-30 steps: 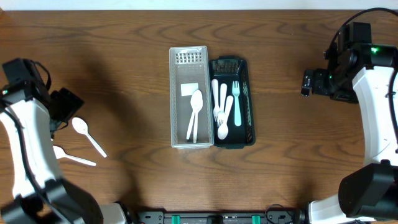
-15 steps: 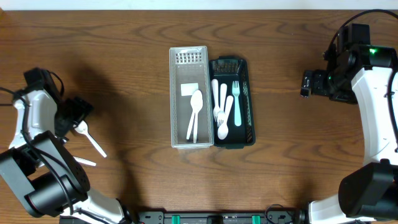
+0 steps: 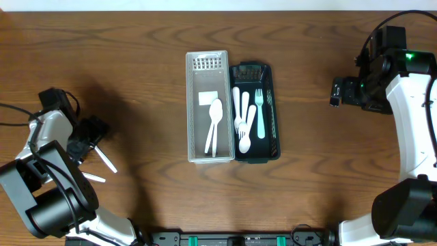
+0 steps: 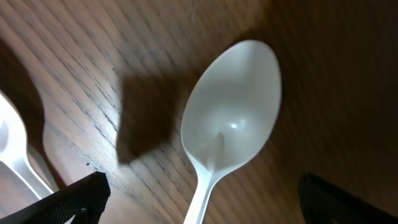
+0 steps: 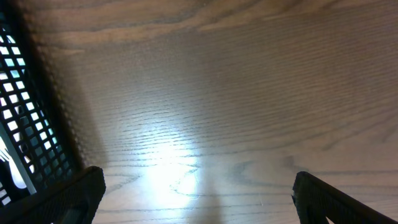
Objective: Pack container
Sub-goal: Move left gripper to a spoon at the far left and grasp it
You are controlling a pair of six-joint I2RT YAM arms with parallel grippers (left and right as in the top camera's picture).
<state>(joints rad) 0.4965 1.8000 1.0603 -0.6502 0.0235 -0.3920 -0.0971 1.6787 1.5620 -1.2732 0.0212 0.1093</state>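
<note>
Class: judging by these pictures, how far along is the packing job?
Done: spoons lie in the clear tray, other cutlery in the dark tray. In hand: the left gripper, jaws open, hovers over a loose spoon, not gripping. Left: that spoon and another white utensil on the table.

surface: dark brown wood-grain table [image 3: 136,55] | far edge: pale strip [image 3: 205,4] | near edge: black rail [image 3: 239,239], green clips | light: bright glare [image 5: 168,155] on wood, right wrist view
</note>
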